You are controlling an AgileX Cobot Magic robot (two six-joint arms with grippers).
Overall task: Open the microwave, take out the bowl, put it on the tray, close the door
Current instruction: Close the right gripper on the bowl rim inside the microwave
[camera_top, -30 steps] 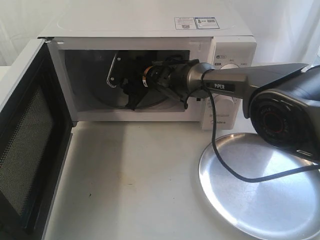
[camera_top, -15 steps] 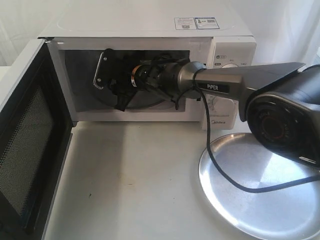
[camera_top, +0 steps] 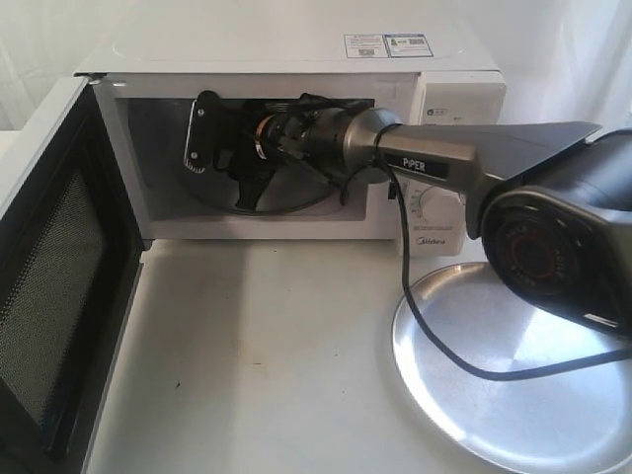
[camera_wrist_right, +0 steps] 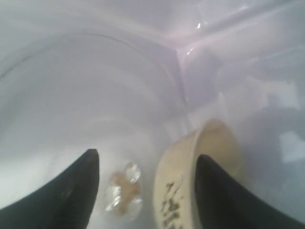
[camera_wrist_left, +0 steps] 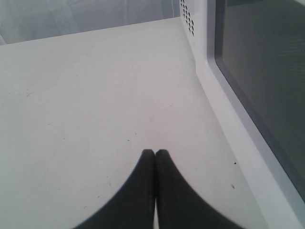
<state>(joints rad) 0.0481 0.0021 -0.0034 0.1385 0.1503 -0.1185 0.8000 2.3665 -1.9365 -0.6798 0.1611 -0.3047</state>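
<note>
The white microwave stands at the back with its door swung wide to the left, mesh side showing. My right arm reaches into the cavity, where the right gripper hides the bowl in the exterior view. In the right wrist view the cream bowl shows its speckled outer wall, and the right gripper is open astride that wall, one finger inside the bowl and the other outside. The silver tray lies at the front right. My left gripper is shut on nothing, high over the table.
The glass turntable plate lies under the bowl, its clear hub between my right fingers. The cavity's back corner is close ahead. The door's dark window runs beside the left gripper. A black cable crosses the tray.
My right arm has pushed deeper and further left into the cavity, rising slightly. The door and the tray have not moved.
</note>
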